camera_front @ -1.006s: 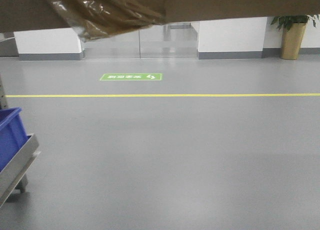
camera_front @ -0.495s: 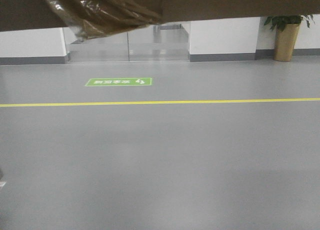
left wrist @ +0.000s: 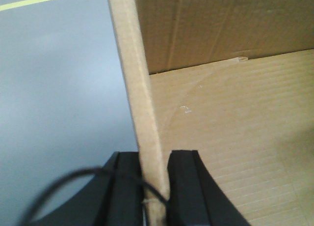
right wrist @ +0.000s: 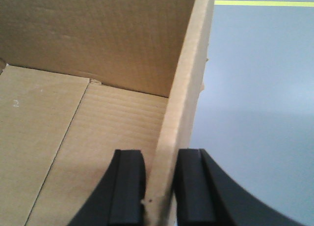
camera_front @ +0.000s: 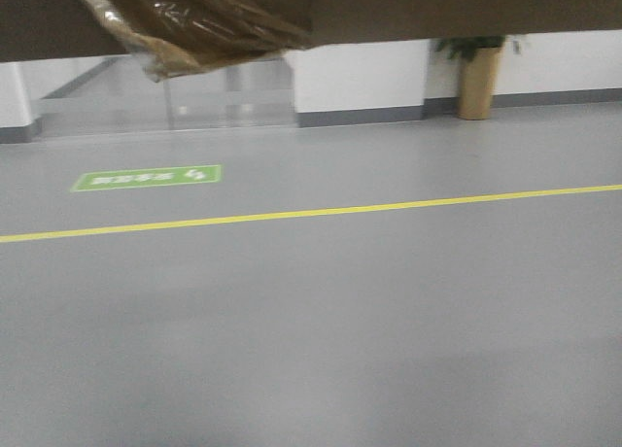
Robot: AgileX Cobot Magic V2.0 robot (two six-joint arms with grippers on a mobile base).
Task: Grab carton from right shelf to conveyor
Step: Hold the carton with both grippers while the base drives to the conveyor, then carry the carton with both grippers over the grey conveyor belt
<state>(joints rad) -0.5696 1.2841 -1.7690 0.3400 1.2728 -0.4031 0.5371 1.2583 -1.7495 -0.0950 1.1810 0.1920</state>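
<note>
The brown carton (camera_front: pixel 437 5) hangs across the top of the front view, its ragged tape (camera_front: pixel 185 24) dangling at the left. In the left wrist view my left gripper (left wrist: pixel 153 159) is shut on the carton's left wall (left wrist: pixel 142 88), one finger outside and one inside. The right wrist view has my right gripper (right wrist: pixel 162 159) shut on the carton's right wall (right wrist: pixel 189 78) the same way. The carton's inside (right wrist: pixel 88 118) is bare cardboard. Neither the right shelf nor the conveyor is in view.
Grey floor (camera_front: pixel 340 321) spreads ahead, crossed by a yellow line (camera_front: pixel 292 215) with a green floor sign (camera_front: pixel 146 178) beyond it. A white wall (camera_front: pixel 360 73), glass panels (camera_front: pixel 165 97) and a potted plant (camera_front: pixel 479 78) stand at the back.
The scene has swept leftward in the front view: the blue bin and metal rack at the left edge have left the frame, and the plant and floor sign shifted left. The carton stays held.
</note>
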